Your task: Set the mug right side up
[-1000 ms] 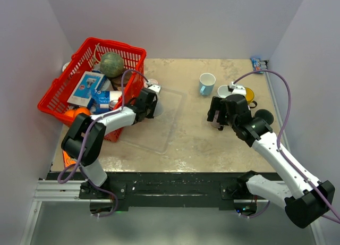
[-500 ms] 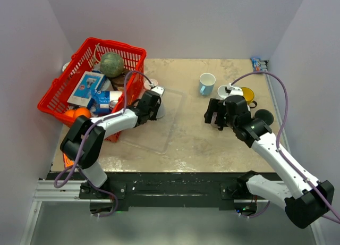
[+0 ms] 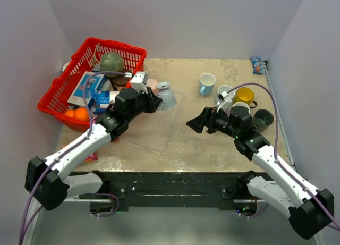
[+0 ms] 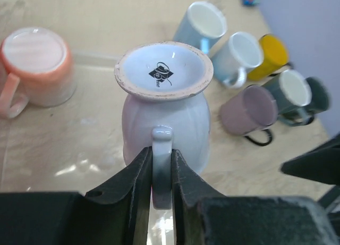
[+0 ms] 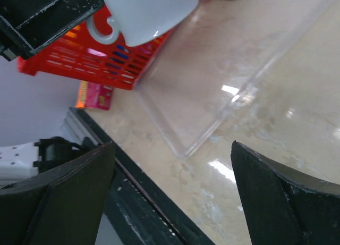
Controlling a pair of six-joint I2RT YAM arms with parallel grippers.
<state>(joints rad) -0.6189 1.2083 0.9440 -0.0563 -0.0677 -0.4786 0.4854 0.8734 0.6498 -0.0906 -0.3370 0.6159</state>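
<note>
The pale white mug point(image 4: 164, 112) is upside down, its stamped base facing up. My left gripper point(image 4: 162, 154) is shut on its handle and holds it lifted above the clear tray point(image 3: 159, 131). The mug point(image 3: 166, 96) and the left gripper point(image 3: 154, 102) also show in the top view, at the tray's far edge. My right gripper point(image 3: 194, 125) is open and empty, pointing left over the table right of the tray. In the right wrist view its open gripper point(image 5: 171, 145) points at the tray's corner, with the held mug point(image 5: 143, 11) at the top.
A red basket point(image 3: 64, 91) full of items stands at the back left. An upside-down pink mug point(image 4: 34, 67) sits on the tray. Light blue point(image 3: 206, 83), white point(image 3: 225, 91), yellow point(image 3: 245, 95), purple point(image 4: 244, 111) and dark green point(image 3: 264, 117) mugs stand at the right.
My left gripper has risen and moved right with the mug, which now hangs clear of the tray. My right gripper has swung left toward the tray.
</note>
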